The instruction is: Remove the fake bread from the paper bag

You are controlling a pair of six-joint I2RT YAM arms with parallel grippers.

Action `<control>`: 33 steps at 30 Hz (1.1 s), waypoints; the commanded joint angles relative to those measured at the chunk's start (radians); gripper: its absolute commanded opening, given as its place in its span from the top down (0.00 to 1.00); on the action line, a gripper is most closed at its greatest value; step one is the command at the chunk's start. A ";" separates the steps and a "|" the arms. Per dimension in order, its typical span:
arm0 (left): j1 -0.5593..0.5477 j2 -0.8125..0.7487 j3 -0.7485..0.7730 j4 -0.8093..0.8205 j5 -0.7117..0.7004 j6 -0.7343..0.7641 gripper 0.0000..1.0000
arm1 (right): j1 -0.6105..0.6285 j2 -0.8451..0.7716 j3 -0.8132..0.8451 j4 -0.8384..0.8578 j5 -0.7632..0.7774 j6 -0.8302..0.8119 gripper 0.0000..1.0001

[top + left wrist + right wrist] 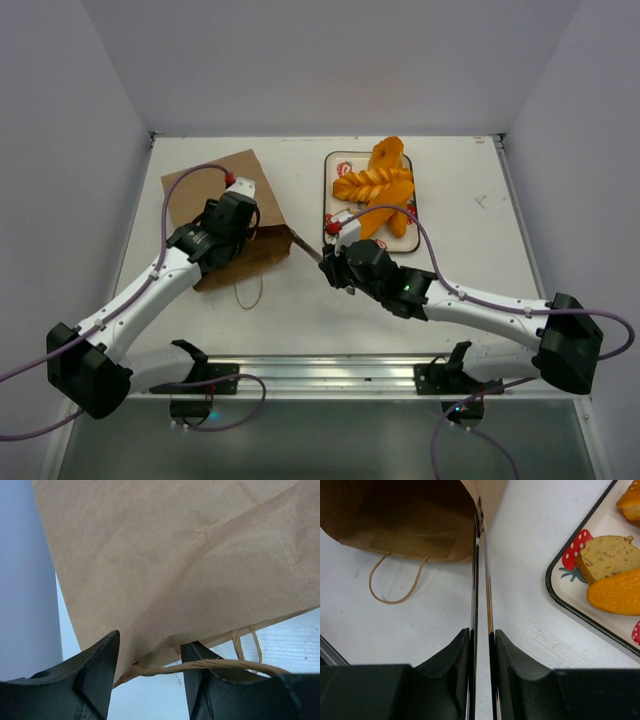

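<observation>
1. The paper bag (255, 255) lies on its side at about 10 o'clock of the table (470, 180). Its mouth is turned toward 4 o'clock, probably so that a tool can enter from the right arm's side
2. The strawberry-print tray (333, 200) sits at about 1 o'clock, well apart from the bag, and it seems to serve as the unloading place
3. The fake bread (375, 185) is piled on this tray, several golden loaves touching each other. The dark inside of the bag shows no piece in the right wrist view, so the task looks nearly done, though the deep part is hidden
4. The right gripper (481, 635) is pressed together on the metal tongs (479, 580). The two blades are almost closed with only the bag's paper edge between them, and the tips are at the bag's mouth
5. The left gripper (150, 640) is over the bag's upper wall. Its fingers are spread around the rim and one twisted handle (200, 665), likely to steady the mouth
</observation>
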 commanded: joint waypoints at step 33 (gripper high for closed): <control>0.114 0.101 0.021 0.183 0.145 -0.016 0.31 | -0.080 0.275 0.296 0.024 -0.098 0.000 0.76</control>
